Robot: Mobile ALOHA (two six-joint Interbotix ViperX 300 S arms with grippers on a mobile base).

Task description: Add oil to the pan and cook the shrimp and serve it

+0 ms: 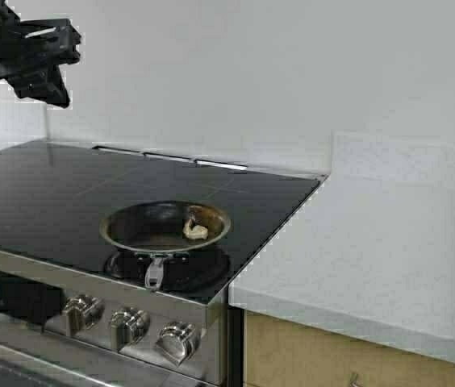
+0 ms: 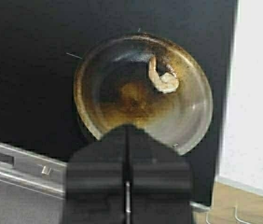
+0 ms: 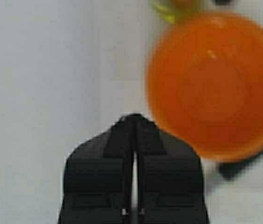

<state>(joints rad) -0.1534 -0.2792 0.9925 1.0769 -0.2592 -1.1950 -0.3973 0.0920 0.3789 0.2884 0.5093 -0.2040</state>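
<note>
Left gripper (image 2: 127, 133) was raised above the pan, fingers pressed together, holding nothing. Right gripper (image 3: 134, 119) hung over the white counter (image 1: 373, 242) just beside an orange bowl (image 3: 213, 84), fingers partly open and likewise empty. Black glass cooktop (image 1: 58, 193) carried the pan (image 1: 165, 226) near its front right corner, handle pointing to 6 o'clock toward the control knobs (image 1: 128, 325). Inside the pan, the shrimp (image 1: 196, 230) lay at roughly 3 o'clock on the stained base.
</note>
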